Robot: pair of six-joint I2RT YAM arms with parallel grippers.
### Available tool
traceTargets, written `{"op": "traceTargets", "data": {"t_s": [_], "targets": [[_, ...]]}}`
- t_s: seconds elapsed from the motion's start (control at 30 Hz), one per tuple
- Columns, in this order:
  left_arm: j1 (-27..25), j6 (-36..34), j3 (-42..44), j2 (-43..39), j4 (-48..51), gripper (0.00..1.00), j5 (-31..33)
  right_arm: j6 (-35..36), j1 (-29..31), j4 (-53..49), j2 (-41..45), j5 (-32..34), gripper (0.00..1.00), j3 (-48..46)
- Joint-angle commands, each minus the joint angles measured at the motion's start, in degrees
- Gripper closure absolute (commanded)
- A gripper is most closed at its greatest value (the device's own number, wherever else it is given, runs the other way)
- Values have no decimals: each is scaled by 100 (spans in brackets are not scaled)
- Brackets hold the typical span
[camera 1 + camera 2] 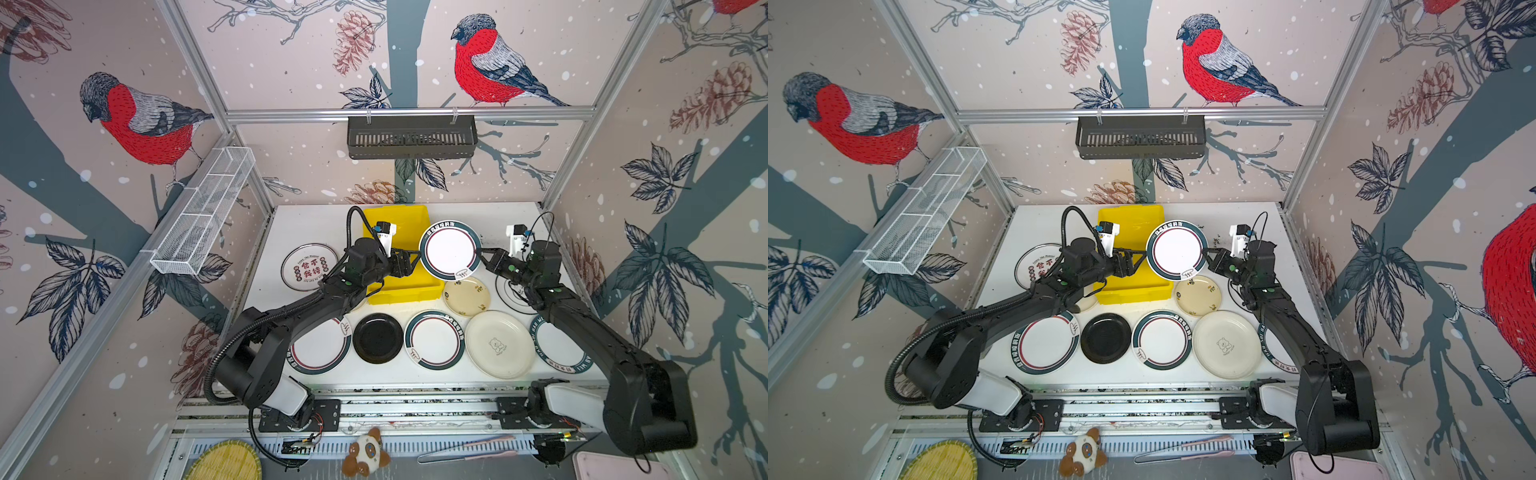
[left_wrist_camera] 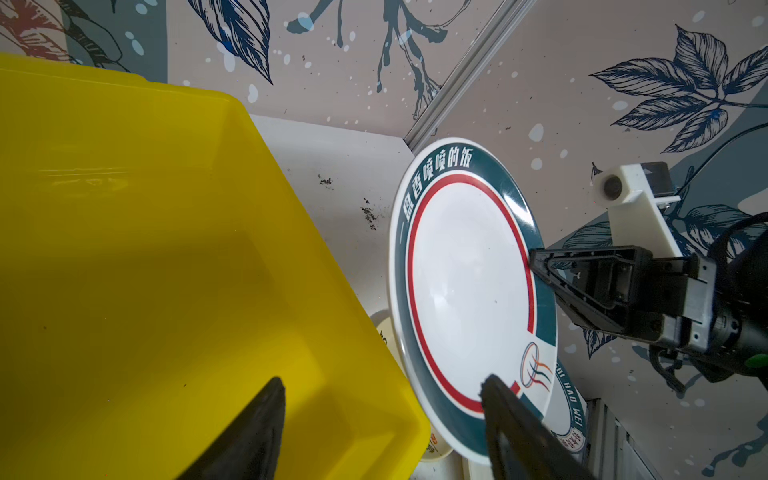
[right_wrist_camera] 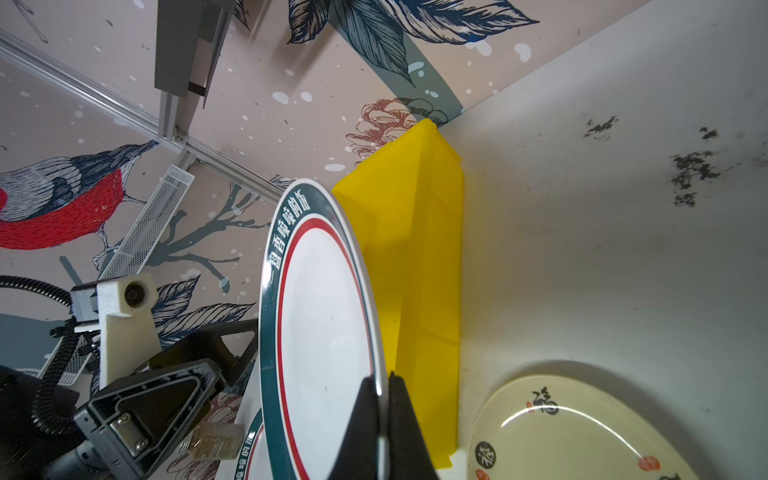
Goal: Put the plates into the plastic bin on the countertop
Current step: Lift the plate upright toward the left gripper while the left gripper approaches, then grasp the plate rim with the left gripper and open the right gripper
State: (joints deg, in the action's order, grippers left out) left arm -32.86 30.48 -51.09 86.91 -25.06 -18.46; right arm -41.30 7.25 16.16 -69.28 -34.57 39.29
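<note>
We log teal-rimmed plate (image 1: 450, 250), right gripper (image 1: 482, 254) clamped at its 3 o'clock, left gripper (image 1: 417, 260) agape at 9 o'clock.

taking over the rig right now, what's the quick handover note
Right gripper: shut on the rim of the teal-rimmed plate, held in the air beside the yellow bin.
Left gripper: open at that plate's opposite rim, not gripping.
Bin: looks empty where visible.
Done: no plate binned yet.
Left: bin this plate, then the other plates lying on the countertop.
</note>
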Motion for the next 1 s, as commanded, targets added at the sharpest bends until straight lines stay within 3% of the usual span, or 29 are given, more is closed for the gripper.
{"op": "traceTargets", "data": {"t_s": [0.0, 0.17, 0.37, 0.5, 0.6, 0.67, 0.73, 0.83, 0.97], "targets": [[-18, 262, -100, 93, -436, 30, -157, -89, 64, 568, 3, -231, 100, -9], [-58, 395, -239, 279, -463, 36, -223, -133, 145, 735, -127, -349, 100, 34], [-80, 586, -299, 421, -624, 51, -326, -202, 216, 891, -218, -440, 100, 59], [-80, 679, -261, 418, -757, 70, -330, -230, 283, 957, -227, -488, 100, 36], [-80, 707, -287, 457, -799, 78, -393, -222, 330, 977, -227, -512, 97, 13], [-80, 723, -303, 475, -790, 80, -410, -212, 333, 969, -227, -505, 82, 1], [-80, 724, -314, 500, -777, 83, -418, -186, 347, 972, -227, -520, 75, 0], [-80, 729, -331, 493, -764, 84, -409, -186, 356, 983, -288, -540, 57, 9], [-80, 748, -383, 488, -756, 100, -361, -170, 356, 959, -338, -505, 33, 4]]}}
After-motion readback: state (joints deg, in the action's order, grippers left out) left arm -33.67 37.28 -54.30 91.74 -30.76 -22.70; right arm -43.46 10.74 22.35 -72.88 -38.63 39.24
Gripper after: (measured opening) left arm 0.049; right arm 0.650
